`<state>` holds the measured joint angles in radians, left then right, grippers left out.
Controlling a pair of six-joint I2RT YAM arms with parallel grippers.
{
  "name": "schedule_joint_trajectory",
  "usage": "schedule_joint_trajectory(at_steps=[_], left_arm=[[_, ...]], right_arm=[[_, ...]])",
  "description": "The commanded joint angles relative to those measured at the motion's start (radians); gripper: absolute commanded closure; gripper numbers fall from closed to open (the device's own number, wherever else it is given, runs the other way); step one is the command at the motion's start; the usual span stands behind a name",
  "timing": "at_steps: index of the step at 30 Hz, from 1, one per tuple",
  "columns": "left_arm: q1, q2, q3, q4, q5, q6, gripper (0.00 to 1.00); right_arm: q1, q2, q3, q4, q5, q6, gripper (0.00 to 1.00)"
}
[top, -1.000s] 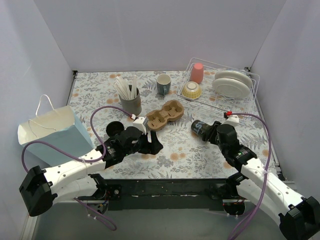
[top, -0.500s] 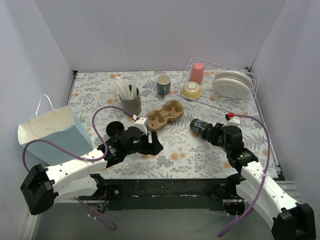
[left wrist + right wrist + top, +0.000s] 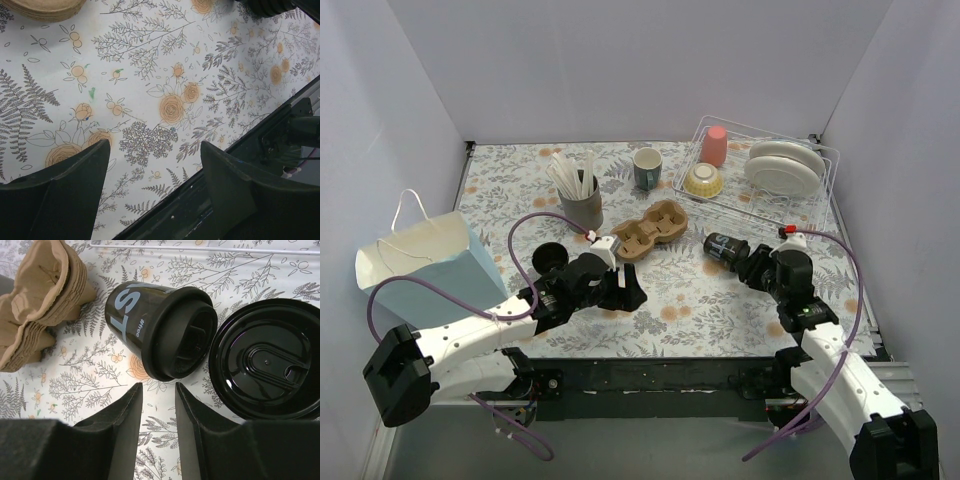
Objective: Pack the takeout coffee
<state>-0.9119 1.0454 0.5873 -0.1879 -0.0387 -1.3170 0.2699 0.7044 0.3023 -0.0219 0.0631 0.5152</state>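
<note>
Right tool (image 3: 157, 388) shifted right | takeout cup (image 3: 150, 325) lying sideways | lid (image 3: 267, 360) cut off

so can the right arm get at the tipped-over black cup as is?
Likely yes: the cup lies just ahead of the right gripper, nothing between, though the jaws look too narrow for it.

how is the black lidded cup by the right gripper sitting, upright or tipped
Tipped: the black lidded cup lies on its side, lid on, lettering showing sideways.
</note>
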Motion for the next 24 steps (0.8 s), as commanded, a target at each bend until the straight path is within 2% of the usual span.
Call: schedule_joint_trajectory(at_steps=[1, 10, 18, 24], left_arm=[[0.002, -0.005, 0.029, -0.002, 0.006, 0.005, 0.27], [0.001, 0.019, 0.042, -0.001, 0.017, 0.007, 0.27], [0.001, 0.025, 0.045, 0.001, 0.019, 0.009, 0.27], [0.001, 0.033, 0.042, 0.002, 0.019, 0.005, 0.27]], right_arm=[[-0.046, 0.000, 0.004, 0.088, -0.095, -0.018, 0.59], [-0.126, 0.043, 0.012, 0.135, -0.190, 0.012, 0.55], [-0.147, 0.093, -0.017, 0.223, -0.256, 0.017, 0.61], [-0.149, 0.096, -0.041, 0.252, -0.284, 0.014, 0.62]])
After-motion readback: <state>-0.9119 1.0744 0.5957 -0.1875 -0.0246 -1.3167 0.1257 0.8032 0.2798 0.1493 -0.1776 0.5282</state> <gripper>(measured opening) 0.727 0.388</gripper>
